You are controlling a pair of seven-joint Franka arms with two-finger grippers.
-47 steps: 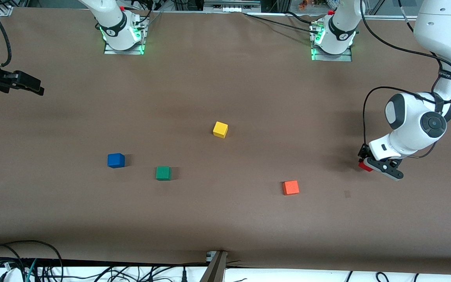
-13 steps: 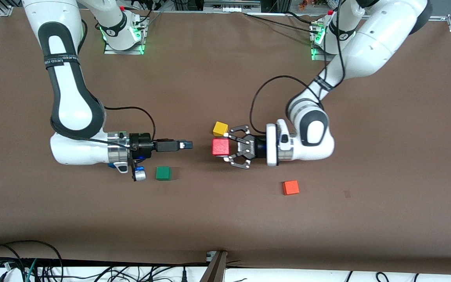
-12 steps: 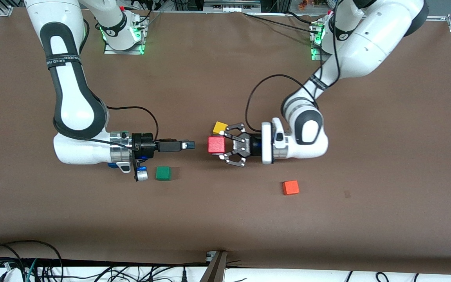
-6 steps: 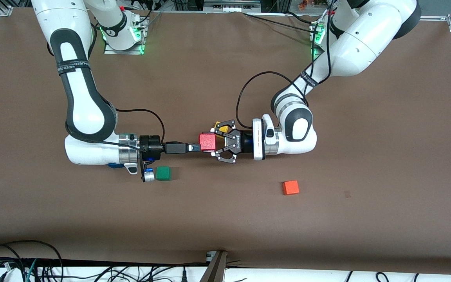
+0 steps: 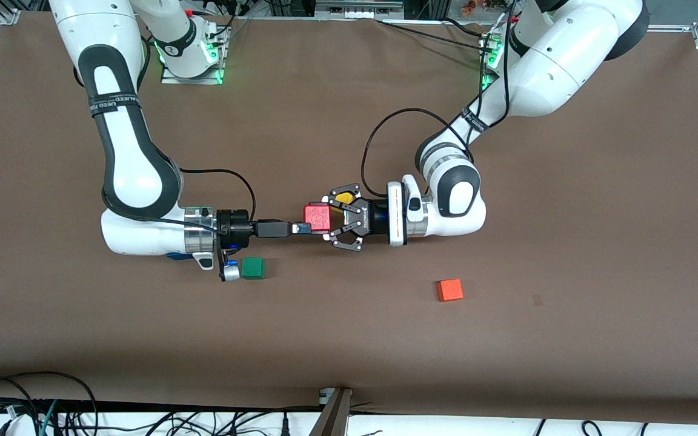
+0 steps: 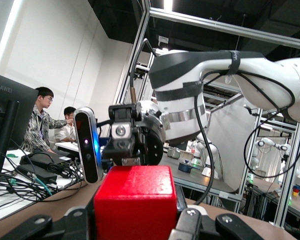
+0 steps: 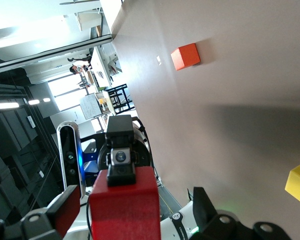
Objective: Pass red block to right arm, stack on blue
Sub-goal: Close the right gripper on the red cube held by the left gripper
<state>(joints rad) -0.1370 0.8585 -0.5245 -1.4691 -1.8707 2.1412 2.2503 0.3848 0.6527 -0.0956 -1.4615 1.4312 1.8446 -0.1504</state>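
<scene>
The red block point(image 5: 317, 218) is held above the middle of the table in my left gripper point(image 5: 326, 219), whose black claw is shut on its sides. It fills the bottom of the left wrist view point(image 6: 135, 202). My right gripper point(image 5: 304, 228) points straight at it from the right arm's end. It is open, with one finger above and one below the block's near edge point(image 7: 124, 205), and a gap shows on each side. The blue cube point(image 5: 174, 256) is mostly hidden under the right arm's wrist; only a sliver shows.
A yellow cube point(image 5: 343, 197) lies on the table under the left claw, partly hidden. A green cube point(image 5: 252, 267) sits beside the right wrist, nearer to the front camera. An orange-red cube point(image 5: 449, 290) lies toward the left arm's end.
The left arm carried the red block from its end of the table to the middle. The right arm came in to meet it. The block now reaches between the right fingertips.
</scene>
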